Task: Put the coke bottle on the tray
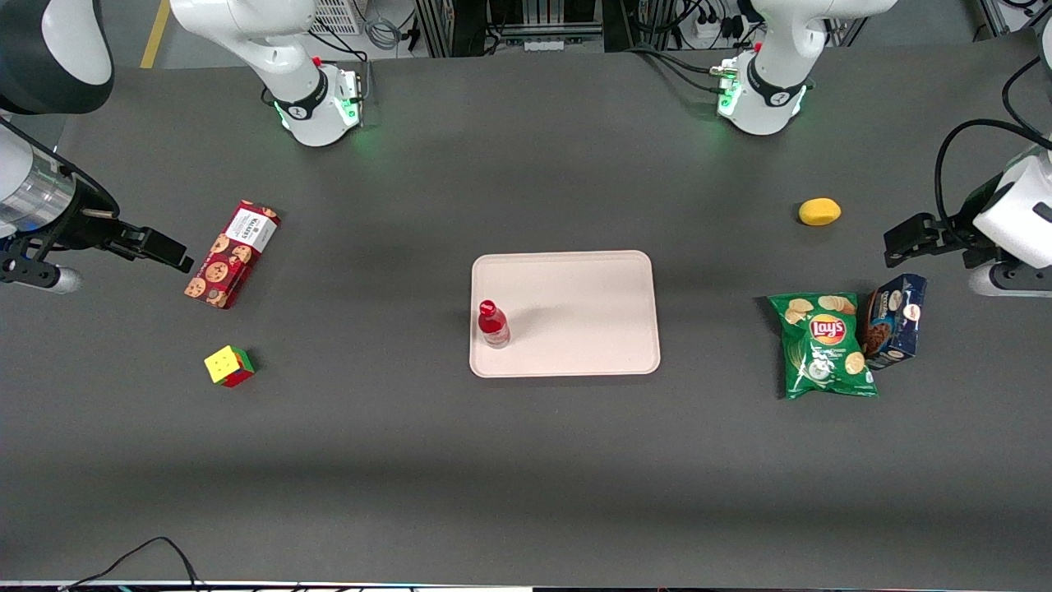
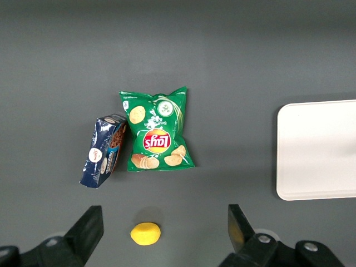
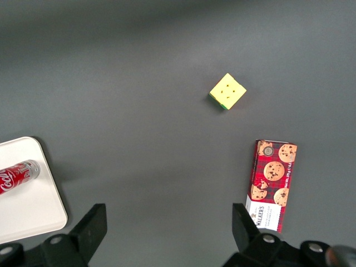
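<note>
The coke bottle (image 1: pixel 493 324) stands upright on the pale pinkish-beige tray (image 1: pixel 575 279), close to the tray's edge toward the working arm's end. It also shows in the right wrist view (image 3: pixel 16 177) on the tray's corner (image 3: pixel 39 211). My right gripper (image 1: pixel 168 252) is open and empty, raised above the table at the working arm's end, beside the red cookie box (image 1: pixel 233 253), well away from the tray. In the right wrist view the gripper (image 3: pixel 167 222) has bare table between its fingers.
A colourful cube (image 1: pixel 229 366) lies nearer the front camera than the cookie box. Toward the parked arm's end lie a green chips bag (image 1: pixel 823 346), a dark blue box (image 1: pixel 896 321) and a yellow lemon (image 1: pixel 819 211).
</note>
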